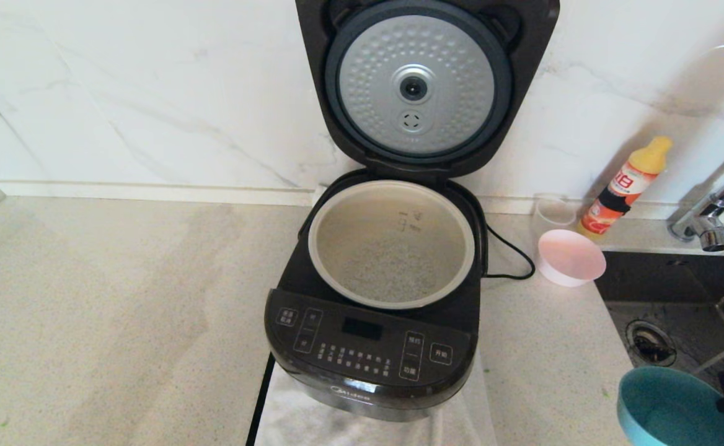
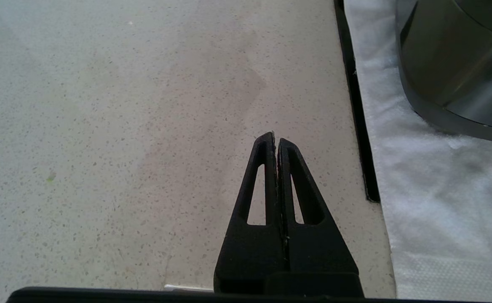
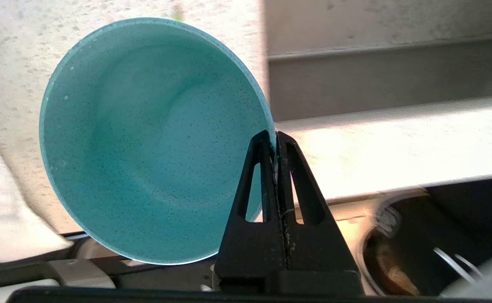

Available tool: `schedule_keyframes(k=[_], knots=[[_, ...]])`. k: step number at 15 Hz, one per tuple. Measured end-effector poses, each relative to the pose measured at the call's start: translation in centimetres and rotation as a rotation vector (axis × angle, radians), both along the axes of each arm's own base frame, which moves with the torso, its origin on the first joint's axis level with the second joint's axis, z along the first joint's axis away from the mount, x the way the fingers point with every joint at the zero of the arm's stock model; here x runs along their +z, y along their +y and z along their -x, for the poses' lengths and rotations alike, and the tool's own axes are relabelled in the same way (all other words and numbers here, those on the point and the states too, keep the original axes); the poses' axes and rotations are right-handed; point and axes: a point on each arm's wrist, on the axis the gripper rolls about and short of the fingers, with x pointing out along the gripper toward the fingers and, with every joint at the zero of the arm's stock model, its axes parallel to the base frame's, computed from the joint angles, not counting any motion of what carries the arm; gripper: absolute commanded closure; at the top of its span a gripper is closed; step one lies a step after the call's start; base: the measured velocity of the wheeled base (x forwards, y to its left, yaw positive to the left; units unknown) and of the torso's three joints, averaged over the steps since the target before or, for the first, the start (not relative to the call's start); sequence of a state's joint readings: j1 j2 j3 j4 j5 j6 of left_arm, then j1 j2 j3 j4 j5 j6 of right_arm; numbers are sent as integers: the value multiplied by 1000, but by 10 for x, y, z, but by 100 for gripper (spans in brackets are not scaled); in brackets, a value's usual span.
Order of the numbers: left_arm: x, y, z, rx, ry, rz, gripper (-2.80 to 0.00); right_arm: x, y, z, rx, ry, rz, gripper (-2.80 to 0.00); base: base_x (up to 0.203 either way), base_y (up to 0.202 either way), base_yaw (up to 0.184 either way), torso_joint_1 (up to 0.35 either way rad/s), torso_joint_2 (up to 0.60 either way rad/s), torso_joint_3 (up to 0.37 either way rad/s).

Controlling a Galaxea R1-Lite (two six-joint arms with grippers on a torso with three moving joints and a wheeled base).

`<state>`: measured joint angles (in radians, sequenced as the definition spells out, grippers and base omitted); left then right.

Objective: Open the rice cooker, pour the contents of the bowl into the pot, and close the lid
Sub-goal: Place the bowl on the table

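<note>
Lid up, grains in pot; R tool clamped on teal bowl rim, L tool together above counter.

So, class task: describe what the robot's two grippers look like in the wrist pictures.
The left gripper and right gripper look alike: matte black, with two tapered wedge-shaped fingers, each with a long triangular cut-out. A black bar crosses below each. No markings or sleeves show.

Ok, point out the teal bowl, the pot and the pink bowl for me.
teal bowl (image 3: 145, 143), right wrist view, on its inside wall.
pot (image 1: 393, 244), head view, on its inside wall above the rice.
pink bowl (image 1: 570, 255), head view, on its inner surface.
</note>
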<state>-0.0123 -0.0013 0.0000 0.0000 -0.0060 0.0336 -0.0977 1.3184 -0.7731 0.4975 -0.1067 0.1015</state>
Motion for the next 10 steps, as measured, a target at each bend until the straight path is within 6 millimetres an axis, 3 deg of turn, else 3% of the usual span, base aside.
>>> schedule_keyframes(k=[5, 10], knots=[[0, 0, 0, 0, 0, 0, 0, -32, 1, -29, 26, -56, -37, 0, 0, 0, 0, 0, 0, 0], [0, 0, 0, 0, 0, 0, 0, -40, 3, -57, 36, -221, -84, 0, 0, 0, 0, 0, 0, 0]])
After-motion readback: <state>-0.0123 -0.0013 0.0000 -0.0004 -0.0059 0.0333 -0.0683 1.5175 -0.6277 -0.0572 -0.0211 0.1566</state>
